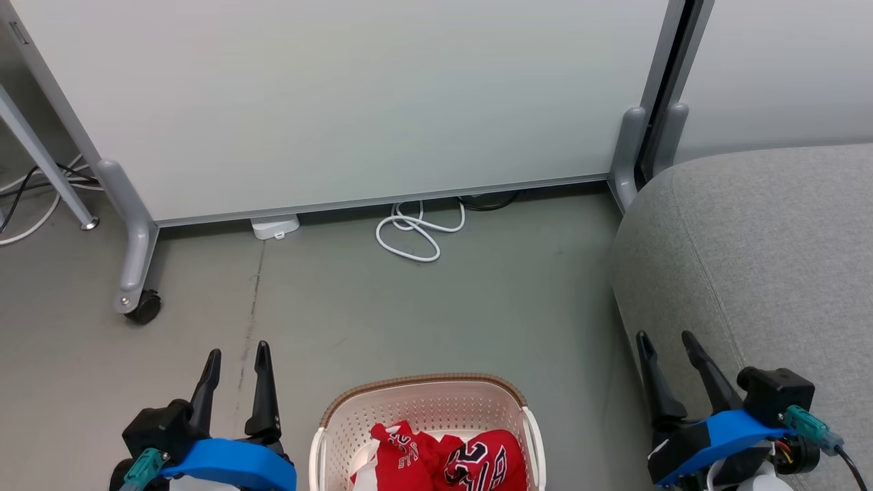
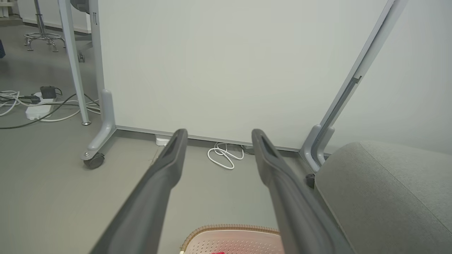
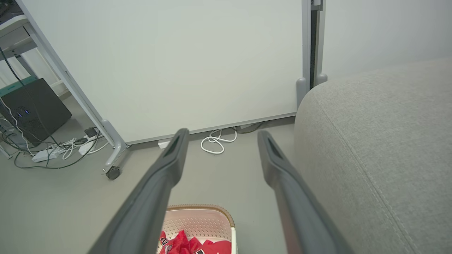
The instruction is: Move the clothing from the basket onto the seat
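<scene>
Clothing (image 1: 491, 457) in basket (image 1: 423, 406), cut off by frame edge | left claw (image 1: 238, 350) wide | right claw (image 1: 664, 335) wide

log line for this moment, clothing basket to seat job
step: no pick yet | clothing: in basket | seat: right of basket | left gripper: open, empty | right gripper: open, empty

Red clothing (image 1: 450, 457) in a cream basket (image 1: 423, 380) beside a grey seat (image 1: 771, 259).
The basket, perforated-walled with a brown woven-look rim, stands upright on the floor, its near part cut off by the head view's lower edge. The crumpled garments, bearing black-and-white numerals and lettering, lie inside it below the rim, white fabric showing at their left. The rounded, seamed fabric seat rises to the basket's right, a strip of floor between them.
</scene>
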